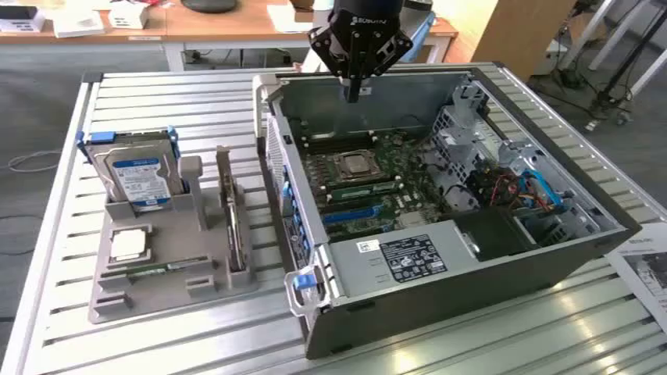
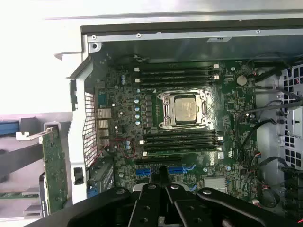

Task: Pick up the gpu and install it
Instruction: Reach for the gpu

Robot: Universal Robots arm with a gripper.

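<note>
The gripper point(image 1: 354, 92) hangs above the far wall of the open computer case point(image 1: 469, 301), its fingers pressed together with nothing between them. In the wrist view the gripper point(image 2: 163, 182) looks down into the case point(image 2: 189, 35) at the motherboard point(image 2: 227, 156), and its closed tip appears in front of the blue slots near one edge of the board

The gpu point(image 1: 233, 219) is outside the case, just beside the case's side wall on the exterior view's left. It stands on its long edge in a slot of a grey holder point(image 1: 125, 301), well apart from the gripper. In the wrist view the gpu point(image 2: 54, 165) shows its green board side and a silvery bracket at one end, just outside the case's perforated panel point(image 2: 89, 127)

The holder rests on the slatted metal desk point(image 1: 156, 344) next to the case. Farther from the case than the gpu, it carries an upright hard drive point(image 1: 136, 176) with a blue-white label, a processor chip point(image 1: 127, 244) lying flat and a green memory stick point(image 1: 156, 271) standing on its long edge

Inside the case the processor socket point(image 1: 360, 164) sits mid-board with dark memory slots on two sides of it, as the wrist view also shows around the socket point(image 2: 184, 109). A silver power supply point(image 1: 417, 254) with a black label fills the case's near end, and dark cables run along the drive-bay side
</note>
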